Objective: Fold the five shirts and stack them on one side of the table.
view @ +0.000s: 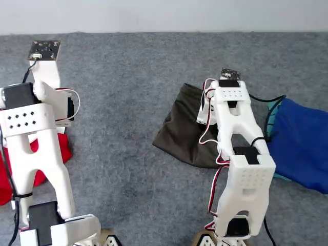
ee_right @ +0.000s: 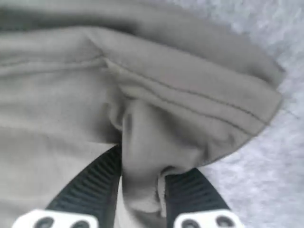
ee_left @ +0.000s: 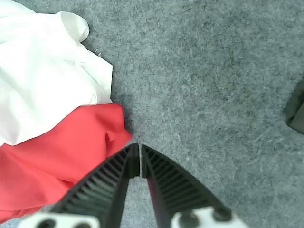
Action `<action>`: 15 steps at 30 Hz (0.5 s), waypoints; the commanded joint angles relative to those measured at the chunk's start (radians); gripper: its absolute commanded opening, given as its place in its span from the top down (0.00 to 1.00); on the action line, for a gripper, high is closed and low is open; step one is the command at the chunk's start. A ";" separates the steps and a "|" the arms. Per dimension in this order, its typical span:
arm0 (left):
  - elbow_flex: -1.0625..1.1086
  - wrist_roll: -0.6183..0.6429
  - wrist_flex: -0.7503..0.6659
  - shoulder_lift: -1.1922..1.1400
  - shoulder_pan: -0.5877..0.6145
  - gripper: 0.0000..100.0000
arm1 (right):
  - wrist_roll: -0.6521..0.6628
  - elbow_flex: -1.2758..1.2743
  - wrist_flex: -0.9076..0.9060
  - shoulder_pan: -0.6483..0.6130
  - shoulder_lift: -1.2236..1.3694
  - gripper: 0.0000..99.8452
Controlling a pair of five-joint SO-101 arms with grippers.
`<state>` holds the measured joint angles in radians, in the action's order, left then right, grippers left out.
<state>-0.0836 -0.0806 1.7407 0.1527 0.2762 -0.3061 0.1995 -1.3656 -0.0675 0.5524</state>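
Pinched a fold of the crumpled olive-brown cloth shirt [view: 184, 133] at centre in the right pincer [ee_right: 141, 164], with the left pincer [ee_left: 140, 149] closed on nothing; called for a slow, level pull.

A grey, felt-like table [view: 128, 77] carries a crumpled dark olive shirt [view: 180, 130] near its middle, a blue shirt [view: 302, 143] lying over a teal shirt [view: 270, 117] at one side, and a red shirt [view: 62, 148] touching a white shirt [ee_left: 42, 76] at the other.
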 commanded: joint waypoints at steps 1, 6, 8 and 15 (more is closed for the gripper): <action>-0.005 -0.008 0.012 0.040 0.005 0.99 | 0.155 0.069 -0.116 0.028 -0.128 0.99; -0.005 -0.008 0.012 0.040 0.005 0.99 | 0.336 0.175 -0.314 0.045 -0.280 0.99; -0.005 -0.008 0.012 0.040 0.005 0.99 | 0.381 0.236 -0.401 0.070 -0.320 0.99; -0.005 -0.008 0.012 0.040 0.005 0.99 | 0.539 0.261 -0.427 0.294 -0.478 0.99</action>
<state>-0.0836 -0.0806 1.7407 0.1527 0.2762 0.1603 0.4112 -1.7538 0.1335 0.1841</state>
